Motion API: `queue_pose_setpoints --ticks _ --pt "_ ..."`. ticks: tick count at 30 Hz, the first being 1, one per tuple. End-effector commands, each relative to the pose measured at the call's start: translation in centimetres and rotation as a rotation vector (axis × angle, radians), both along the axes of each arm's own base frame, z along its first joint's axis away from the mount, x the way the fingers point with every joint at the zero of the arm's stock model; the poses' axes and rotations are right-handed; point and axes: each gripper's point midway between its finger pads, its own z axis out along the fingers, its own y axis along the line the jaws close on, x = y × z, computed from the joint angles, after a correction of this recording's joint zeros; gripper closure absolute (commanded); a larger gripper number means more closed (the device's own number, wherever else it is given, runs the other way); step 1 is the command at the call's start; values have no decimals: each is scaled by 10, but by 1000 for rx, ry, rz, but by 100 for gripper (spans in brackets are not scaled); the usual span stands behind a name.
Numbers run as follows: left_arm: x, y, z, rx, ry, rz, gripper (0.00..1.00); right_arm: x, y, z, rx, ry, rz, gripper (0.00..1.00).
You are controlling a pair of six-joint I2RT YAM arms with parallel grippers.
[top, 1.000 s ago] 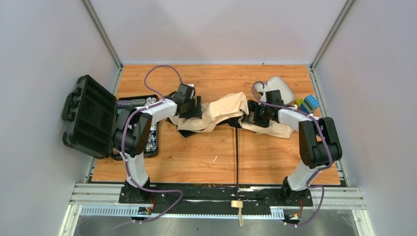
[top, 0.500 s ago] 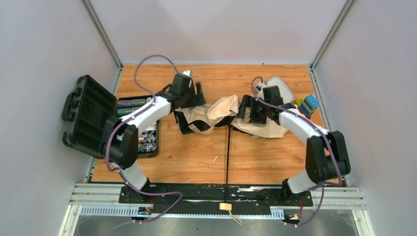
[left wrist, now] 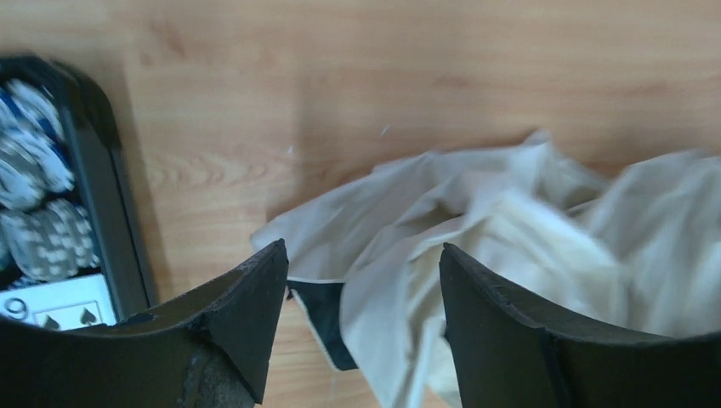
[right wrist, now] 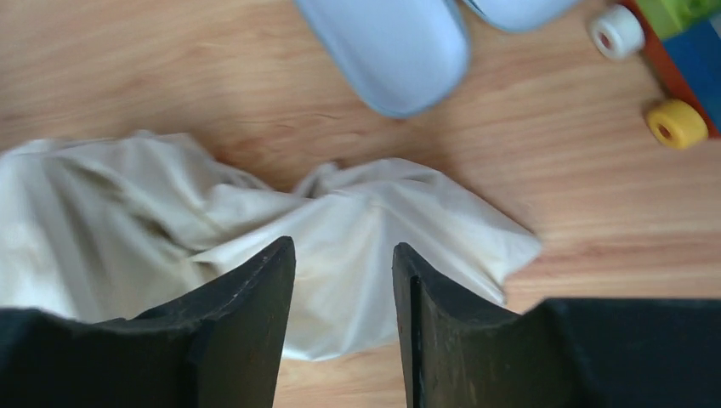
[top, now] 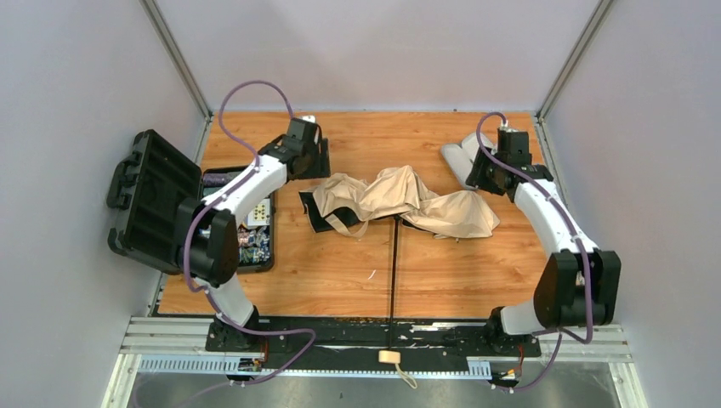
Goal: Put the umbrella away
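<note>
I see the crumpled beige-tan fabric umbrella (top: pixel 400 200), black along one lining edge, on the orange-brown wood-grain table (top: pixel 340 263). The smooth oval hard case (right wrist: pixel 391 47) is lilac-grey. The plastic toy bricks (right wrist: pixel 693 51) are green, blue and yellow.

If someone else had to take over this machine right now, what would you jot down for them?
Left tool: open, empty, near the umbrella's left end.
Right tool: open, empty, near its right end.
Umbrella: crumpled loose mid-table, black shaft extended toward the near edge.
Done: nothing put away yet.
Left: probably collapse the shaft, gather and strap the fabric, stow it.
</note>
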Motion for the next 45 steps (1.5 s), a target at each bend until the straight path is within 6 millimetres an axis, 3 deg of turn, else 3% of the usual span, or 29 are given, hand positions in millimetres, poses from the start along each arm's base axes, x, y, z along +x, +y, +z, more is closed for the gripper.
queue_pose_setpoints --ticks 1,4,6,8,11,14,18,20,22,25,30,32,35,39,42,45 --pt "-26 11 -62 66 174 -20 29 -13 -43 -52 -155 175 -124 57" --pt "-34 8 -88 42 221 -16 32 -14 -47 -82 -180 264 -142 60" --pt "-43 -11 -105 -26 251 -59 36 -15 -40 -102 -170 309 -119 61" --pt "-57 -34 -119 -80 284 -107 37 -17 -25 -121 -168 339 -87 61" --pt "-72 -66 -129 -131 295 -161 37 -17 15 -142 -83 353 -3 62" --pt "-82 -97 -127 -243 293 -186 37 -20 65 -151 -36 354 100 62" --pt "-87 -137 -109 -452 223 -199 39 -25 121 -150 26 329 191 63" --pt "-86 -147 -101 -506 201 -191 39 -26 140 -147 85 307 212 64" --pt "-83 -150 -92 -533 183 -185 39 -28 147 -144 119 297 222 64" --pt "-79 -138 -66 -490 148 -181 38 -28 131 -126 79 262 204 56" --pt "-68 -93 10 -415 36 -141 29 -26 79 -69 96 170 133 27" --pt "-69 -74 30 -376 12 -129 27 -27 71 -44 112 122 137 14" --pt "-69 -47 41 -305 -4 -96 26 -28 79 -8 158 50 192 0" --pt "-58 -21 41 -218 -25 -66 25 -23 104 29 271 -29 293 0" --pt "-43 -8 27 -136 -7 -59 25 -13 111 20 260 1 326 0" --pt "-31 -7 -1 -108 41 -65 26 -6 111 -6 242 66 327 0"
